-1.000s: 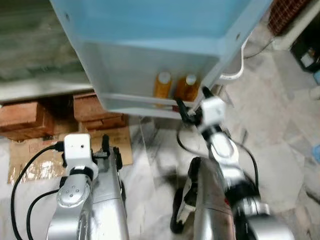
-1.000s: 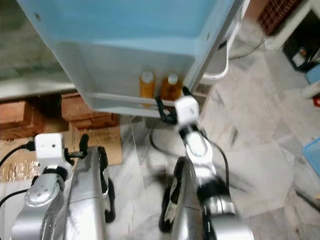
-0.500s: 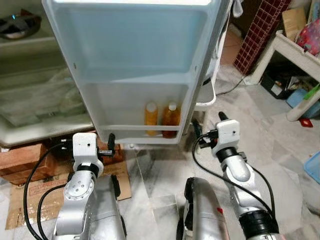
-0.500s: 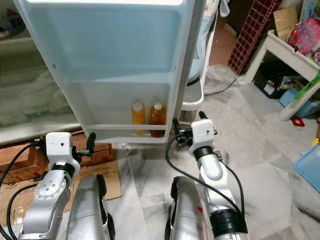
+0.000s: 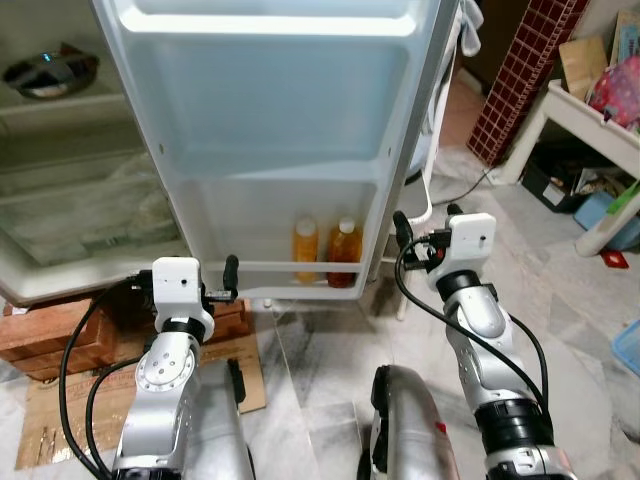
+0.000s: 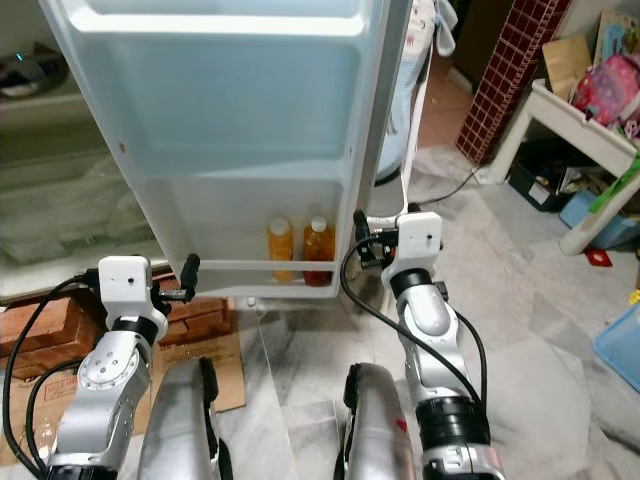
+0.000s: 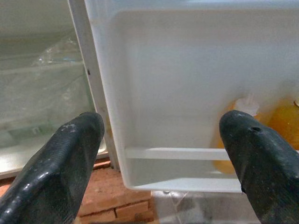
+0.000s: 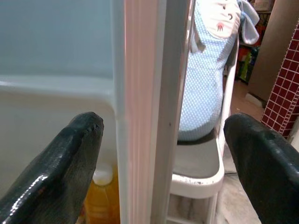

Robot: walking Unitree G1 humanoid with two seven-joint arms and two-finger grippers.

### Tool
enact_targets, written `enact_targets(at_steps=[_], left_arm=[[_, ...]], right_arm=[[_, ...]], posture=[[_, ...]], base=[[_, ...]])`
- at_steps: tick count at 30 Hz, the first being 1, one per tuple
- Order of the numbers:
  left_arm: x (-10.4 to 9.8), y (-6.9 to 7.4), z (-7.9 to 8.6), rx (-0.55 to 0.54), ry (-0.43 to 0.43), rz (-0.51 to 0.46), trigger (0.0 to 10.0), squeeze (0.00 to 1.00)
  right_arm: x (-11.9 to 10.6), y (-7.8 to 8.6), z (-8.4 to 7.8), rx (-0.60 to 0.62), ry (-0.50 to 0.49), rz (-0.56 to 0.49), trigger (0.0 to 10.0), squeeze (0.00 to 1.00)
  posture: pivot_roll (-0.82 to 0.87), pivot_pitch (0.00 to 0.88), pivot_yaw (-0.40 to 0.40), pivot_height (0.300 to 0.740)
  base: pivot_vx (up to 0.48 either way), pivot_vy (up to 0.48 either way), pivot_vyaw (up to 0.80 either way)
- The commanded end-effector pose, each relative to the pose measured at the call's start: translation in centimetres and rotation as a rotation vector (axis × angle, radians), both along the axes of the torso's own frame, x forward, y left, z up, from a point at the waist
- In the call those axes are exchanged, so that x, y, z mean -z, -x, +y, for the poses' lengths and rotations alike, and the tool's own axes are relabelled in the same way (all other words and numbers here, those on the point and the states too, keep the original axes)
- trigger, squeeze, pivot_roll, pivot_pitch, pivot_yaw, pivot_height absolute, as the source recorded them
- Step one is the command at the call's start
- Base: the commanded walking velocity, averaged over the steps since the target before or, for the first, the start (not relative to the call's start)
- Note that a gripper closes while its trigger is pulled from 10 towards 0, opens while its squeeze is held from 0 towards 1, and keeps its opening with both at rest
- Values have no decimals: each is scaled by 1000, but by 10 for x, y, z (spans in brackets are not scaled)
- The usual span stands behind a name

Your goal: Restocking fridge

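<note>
The white fridge door (image 5: 280,120) stands open in front of me. Two orange bottles (image 5: 305,250) (image 5: 344,250) stand side by side on its lowest shelf, behind a white rail (image 5: 290,268). My left gripper (image 7: 159,154) is open and empty, held just before the shelf's left end, with one finger (image 5: 231,270) pointing at the rail. My right gripper (image 8: 163,154) is open too, its fingers (image 5: 400,225) standing either side of the door's free edge (image 8: 154,93) without touching it. The bottles (image 7: 238,135) show past the left fingers.
The fridge's inside (image 5: 70,200) lies to the left, with a steel bowl (image 5: 50,72) on a shelf. Bricks (image 5: 60,325) and cardboard (image 5: 60,430) sit below it. A white chair with blue cloth (image 8: 205,70) stands behind the door; a white table (image 5: 590,120) is at the right.
The head view has tilted up and drawn back, so more of the door shows. Both arms have risen with it; the right gripper stays by the door's edge. Both remain open.
</note>
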State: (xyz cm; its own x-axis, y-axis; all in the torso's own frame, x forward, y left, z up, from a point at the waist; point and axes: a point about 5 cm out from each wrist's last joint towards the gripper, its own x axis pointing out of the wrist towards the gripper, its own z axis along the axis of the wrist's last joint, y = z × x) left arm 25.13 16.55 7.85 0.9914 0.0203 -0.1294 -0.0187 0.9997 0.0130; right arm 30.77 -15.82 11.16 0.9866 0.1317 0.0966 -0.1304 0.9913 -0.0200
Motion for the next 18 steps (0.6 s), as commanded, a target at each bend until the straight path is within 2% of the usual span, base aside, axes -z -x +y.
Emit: enact_targets(at_steps=[1,3,5,13,18], left_arm=[[1,0,-2,10,4,4,10000,0],[3,1,-4,4,45,25,10000,0],[3,1,-3,4,42,23,10000,0],[-7,-11,3,-26,-17,-18,10000,0],[-9,-11,4,-40,-36,-10,10000,0]], right_arm=[[-8,-1,0,-5,-5,-23,10000,0],[-8,-1,-1,-1,-18,-15,10000,0],[-8,-1,-1,0,-20,-11,10000,0],[-14,-9,0,-4,-40,-7,10000,0],[-18,-10,-3,3,-44,-12,10000,0]], posture=[[-4,0,-3,628],[-2,0,-6,638],[0,0,-9,643],[24,0,-9,691],[38,0,-4,721]], base=[[0,0,0],[0,0,0],[0,0,0],[0,0,0],[0,0,0]])
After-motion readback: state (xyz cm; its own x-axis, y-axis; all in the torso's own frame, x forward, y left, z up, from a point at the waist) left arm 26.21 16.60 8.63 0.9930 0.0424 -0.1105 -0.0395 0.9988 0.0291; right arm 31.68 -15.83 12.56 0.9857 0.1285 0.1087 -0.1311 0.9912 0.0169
